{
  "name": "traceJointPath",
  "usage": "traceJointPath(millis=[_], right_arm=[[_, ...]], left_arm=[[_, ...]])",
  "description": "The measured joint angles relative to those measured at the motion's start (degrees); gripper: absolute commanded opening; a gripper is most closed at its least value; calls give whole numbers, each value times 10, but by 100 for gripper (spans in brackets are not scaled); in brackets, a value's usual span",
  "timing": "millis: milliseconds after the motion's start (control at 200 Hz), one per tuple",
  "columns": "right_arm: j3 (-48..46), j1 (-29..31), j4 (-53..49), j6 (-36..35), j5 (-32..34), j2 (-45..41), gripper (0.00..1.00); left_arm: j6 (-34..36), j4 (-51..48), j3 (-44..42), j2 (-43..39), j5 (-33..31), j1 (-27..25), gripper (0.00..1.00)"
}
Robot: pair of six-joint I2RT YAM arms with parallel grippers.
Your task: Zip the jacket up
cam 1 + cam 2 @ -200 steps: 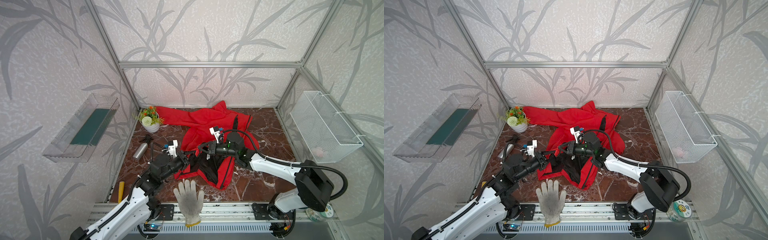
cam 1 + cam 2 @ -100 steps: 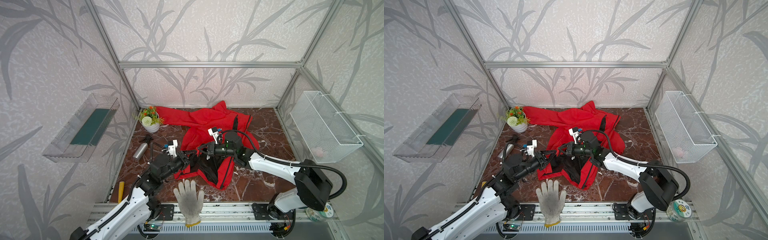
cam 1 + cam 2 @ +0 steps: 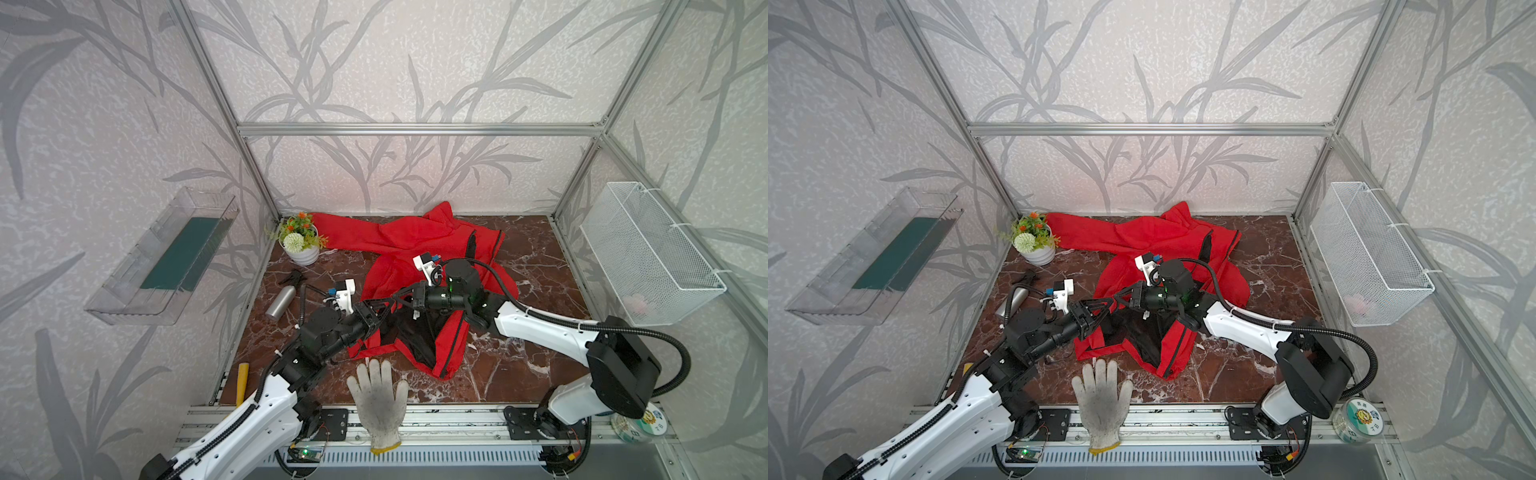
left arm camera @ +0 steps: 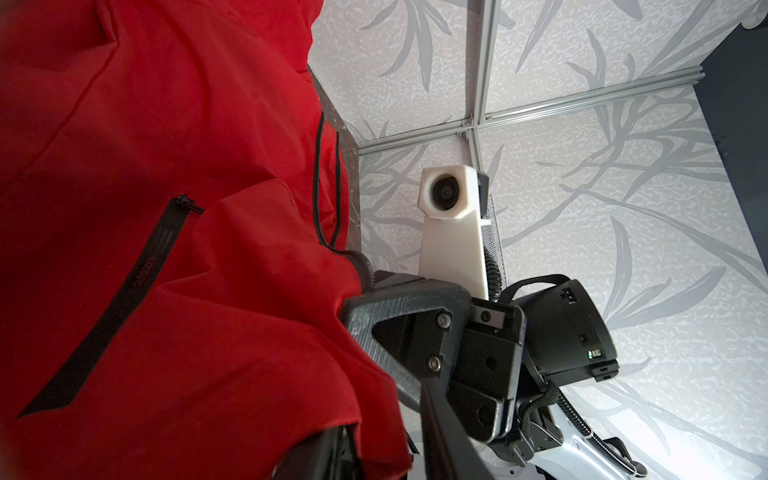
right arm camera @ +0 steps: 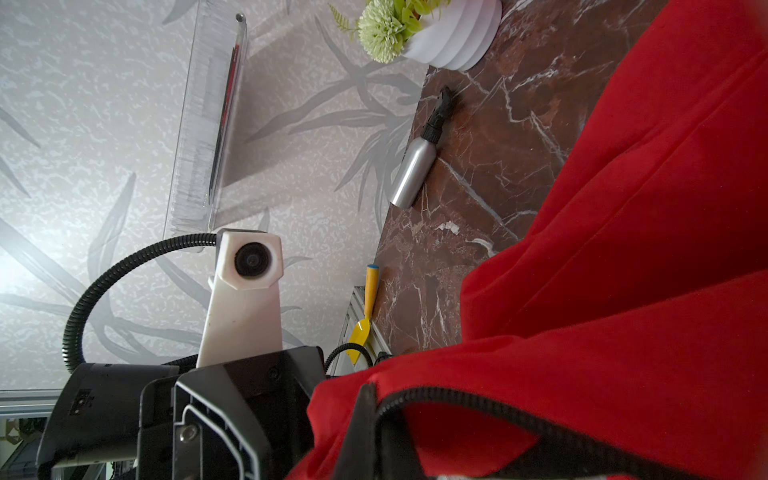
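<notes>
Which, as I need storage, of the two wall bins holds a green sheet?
The clear plastic tray on the left wall; the white wire basket opposite holds something pinkish.

Bright even light; nearby jacket (image 5: 623, 291) fabric blurs.

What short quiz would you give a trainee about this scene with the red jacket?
1. True or false: the jacket is zipped all the way up.
2. Pick one: what lies at the front edge of the table? A) a white glove B) a blue cap C) a pair of scissors
3. Fill the gap: the silver spray bottle is ______ on its side, not standing.

Key
1. False: the front hangs open and the black lining shows.
2. A
3. lying
</notes>
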Motion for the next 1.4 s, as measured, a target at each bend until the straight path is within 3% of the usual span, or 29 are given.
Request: traceJointPath(millis=[400,1105,1275,1400], right_arm=[[44,0,-78,-11,-15,14,0],[100,0,-166,-13,-40,41,0],[110,0,-178,-13,-43,47,0],[112,0,-185,-15,-45,48,0]], left_arm=[[2,-3,0,-4,0,0,45],[22,-46,0,-16,0,0,44],[29,-56,0,-19,0,0,37],[33,-63,0,-20,0,0,22]])
